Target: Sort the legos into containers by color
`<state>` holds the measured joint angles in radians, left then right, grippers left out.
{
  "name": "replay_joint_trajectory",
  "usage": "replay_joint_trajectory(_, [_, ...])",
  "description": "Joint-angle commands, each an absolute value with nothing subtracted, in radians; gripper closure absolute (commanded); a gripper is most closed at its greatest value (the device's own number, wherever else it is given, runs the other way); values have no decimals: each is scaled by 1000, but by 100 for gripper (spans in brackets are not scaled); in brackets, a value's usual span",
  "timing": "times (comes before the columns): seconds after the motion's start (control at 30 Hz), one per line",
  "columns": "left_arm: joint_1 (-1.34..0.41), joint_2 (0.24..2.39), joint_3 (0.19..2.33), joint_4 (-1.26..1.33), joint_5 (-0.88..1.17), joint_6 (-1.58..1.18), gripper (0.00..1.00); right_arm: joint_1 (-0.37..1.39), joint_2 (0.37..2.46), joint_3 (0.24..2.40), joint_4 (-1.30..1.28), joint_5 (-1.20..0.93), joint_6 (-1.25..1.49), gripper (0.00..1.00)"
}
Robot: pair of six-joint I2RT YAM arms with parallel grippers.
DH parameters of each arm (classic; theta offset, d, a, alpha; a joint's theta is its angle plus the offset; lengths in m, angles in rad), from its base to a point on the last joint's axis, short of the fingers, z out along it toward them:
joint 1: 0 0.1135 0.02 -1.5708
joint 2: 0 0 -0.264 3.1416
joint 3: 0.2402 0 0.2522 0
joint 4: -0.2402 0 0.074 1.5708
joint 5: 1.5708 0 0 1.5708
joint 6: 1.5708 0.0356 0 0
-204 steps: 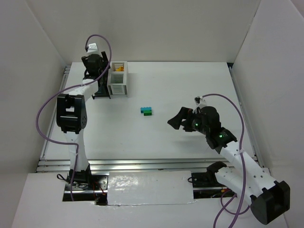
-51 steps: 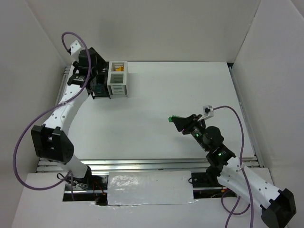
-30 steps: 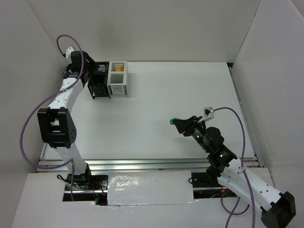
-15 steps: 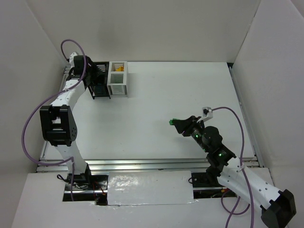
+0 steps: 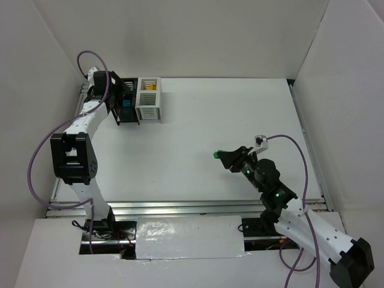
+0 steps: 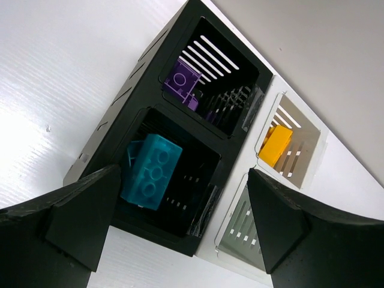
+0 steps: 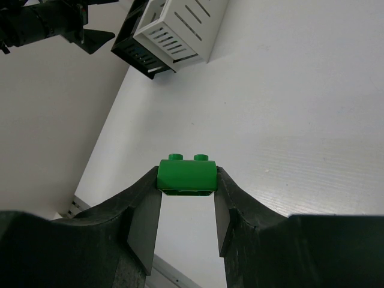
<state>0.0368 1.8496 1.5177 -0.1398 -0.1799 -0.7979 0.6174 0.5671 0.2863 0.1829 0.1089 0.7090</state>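
The left pincer is standing with its jaws wide apart, gripping nothing, directly above the black bin. Below the gap between its fingers, a teal brick is sitting tilted in the nearer black compartment. In the compartment beyond it, a purple brick is lying against the slatted wall. To the pincer's right, the white bin is touching the black one, and its farther compartment is holding an orange-yellow brick.

The right pincer is clamping a green brick between its fingertips, studs upward, above the white counter. Both bins are standing well apart from it, far ahead and to its left.
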Motion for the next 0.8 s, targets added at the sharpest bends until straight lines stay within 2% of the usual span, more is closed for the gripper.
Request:
replay_joint_trajectory(0.0, [41,1809,1516,-100,-189,-813,0,615,572,288,201,114,706,100])
replay_joint_trajectory(0.17, [35,1721,1500,-71,-138,-795,0,614,581,296,198,107,707,100])
replay_joint_trajectory(0.27, [20,1634,1477,-45,-33,-755,0,614,604,316,206,80,701,100])
replay_joint_trajectory(0.33, [9,1569,1454,-25,124,-746,2,608,630,339,213,61,698,100])
replay_joint_trajectory(0.43, [-121,1476,1381,-18,198,-712,2,578,672,385,230,-12,709,100])
replay_joint_trajectory(0.6, [-330,1385,1315,-41,208,-630,1,526,735,498,222,-219,727,100])
replay_joint_trajectory(0.73, [-423,1353,1186,156,435,-666,2,471,732,580,175,-355,719,100])
replay_joint_trajectory(0.77, [-432,1348,1169,199,566,-687,2,453,732,595,173,-403,718,100])
